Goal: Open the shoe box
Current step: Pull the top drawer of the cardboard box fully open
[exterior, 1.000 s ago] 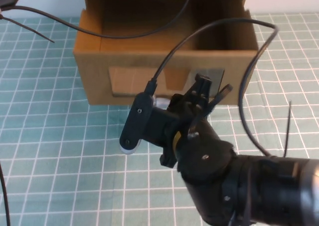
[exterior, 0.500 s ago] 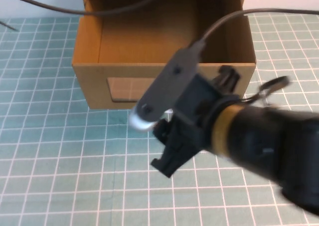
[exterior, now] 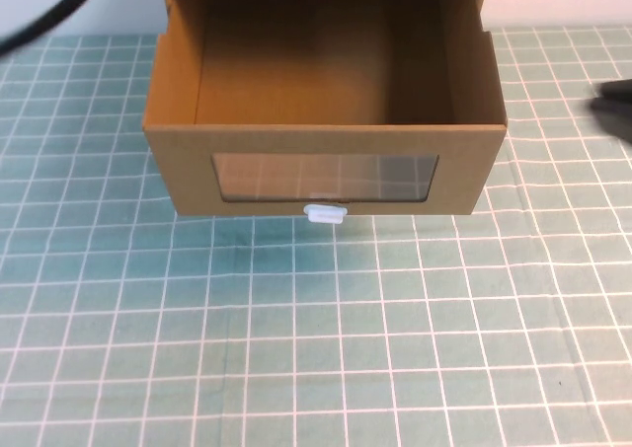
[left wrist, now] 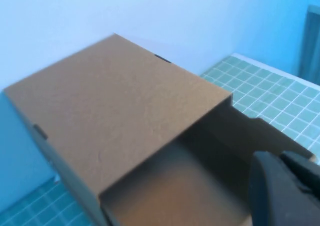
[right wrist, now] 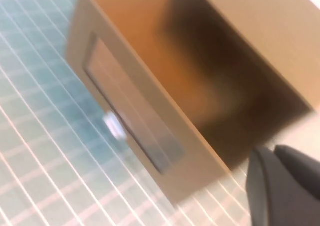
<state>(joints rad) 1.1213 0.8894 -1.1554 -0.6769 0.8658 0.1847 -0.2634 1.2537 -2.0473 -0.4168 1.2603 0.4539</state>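
The brown cardboard shoe box [exterior: 326, 166] stands at the back of the table, its drawer pulled out toward me and empty inside. The front panel has a clear window [exterior: 326, 176] with a small white pull tab [exterior: 326, 213] below it. My right gripper [right wrist: 274, 151] is shut on nothing and hangs off to the box's right side, apart from the box [right wrist: 150, 116]; only a dark tip [exterior: 617, 107] of it shows at the right edge of the high view. My left gripper [left wrist: 280, 158] hovers above the box's outer sleeve [left wrist: 120, 101], its fingers together and holding nothing.
A teal mat with a white grid [exterior: 296, 348] covers the table in front of and beside the box. A white wall [left wrist: 150, 11] rises behind the box. A dark cable [exterior: 49, 18] crosses the far left corner.
The right arm, which filled the middle of the view in front of the box, has pulled away to the right and out of view. Its gripper has let go of the white tab and shut.
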